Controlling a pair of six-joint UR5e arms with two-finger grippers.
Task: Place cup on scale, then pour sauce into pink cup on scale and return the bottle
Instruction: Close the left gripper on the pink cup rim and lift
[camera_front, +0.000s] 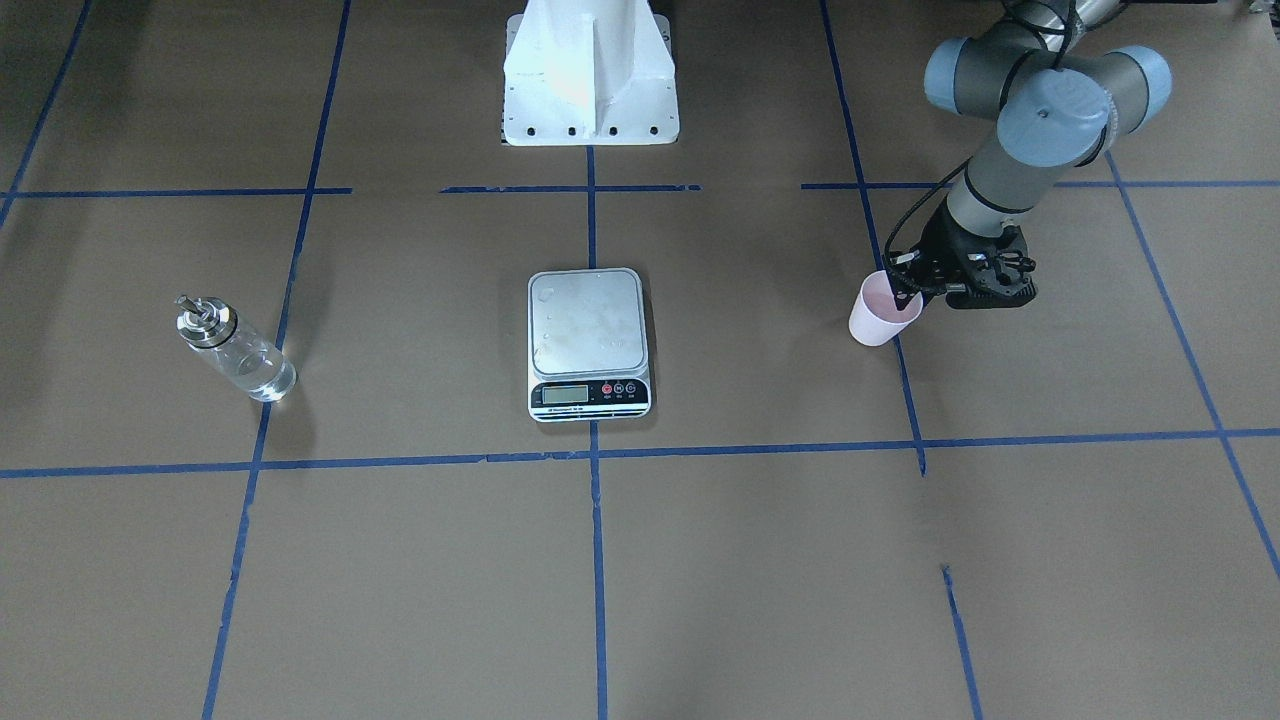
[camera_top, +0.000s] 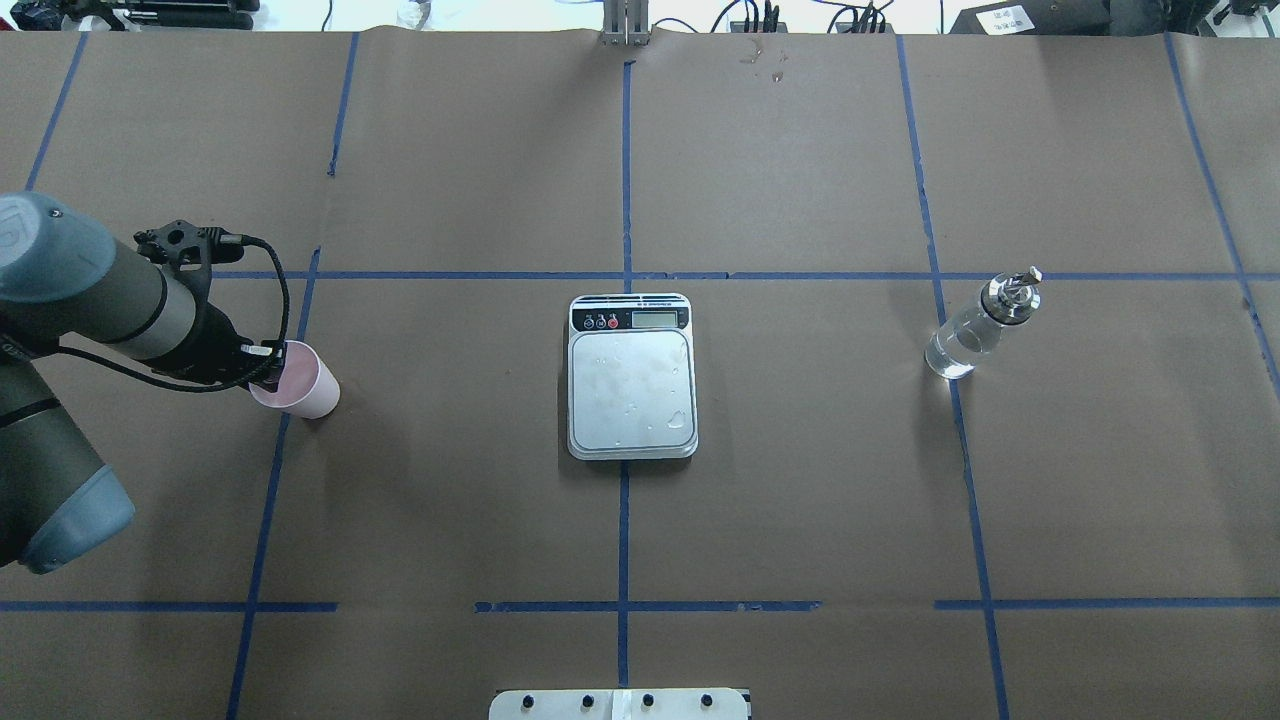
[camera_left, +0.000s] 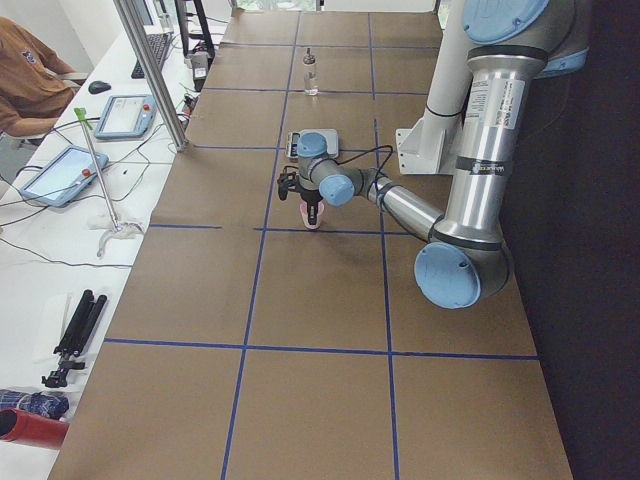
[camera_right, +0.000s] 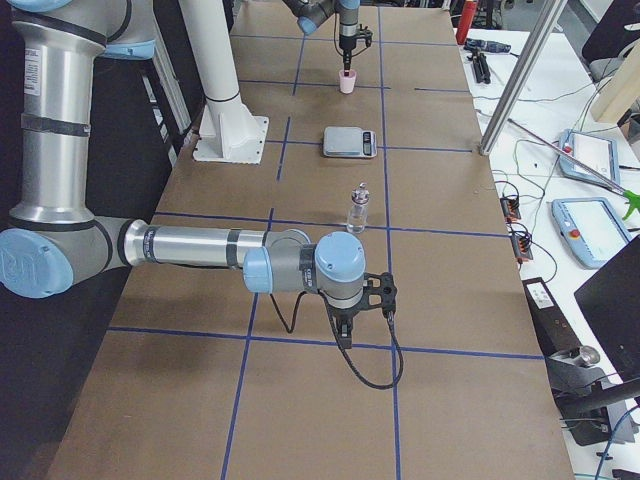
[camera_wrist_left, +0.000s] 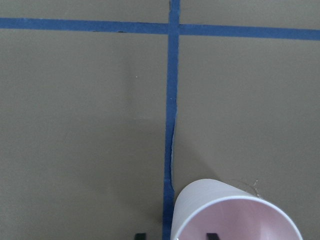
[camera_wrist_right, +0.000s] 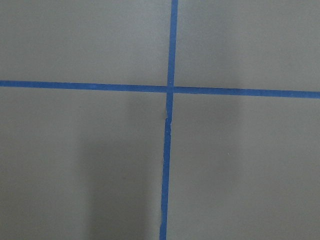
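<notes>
Over on the robot's left, the cup (camera_front: 878, 322) stands on the brown paper (camera_front: 760, 560), well apart from the scale (camera_front: 588, 335) at the centre. The left gripper (camera_front: 905, 296) straddles its rim with jaws parted — one finger inside, one outside. The bottle (camera_front: 240, 355), sauce (camera_front: 262, 375) inside, stands to the right of the scale. The right gripper (camera_right: 343, 335) hovers well above the table — whether its jaws are apart I cannot tell.

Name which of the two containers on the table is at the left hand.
The pink cup: the left hand straddles its rim, one finger inside. The glass bottle stands alone on the right side of the scale.
</notes>
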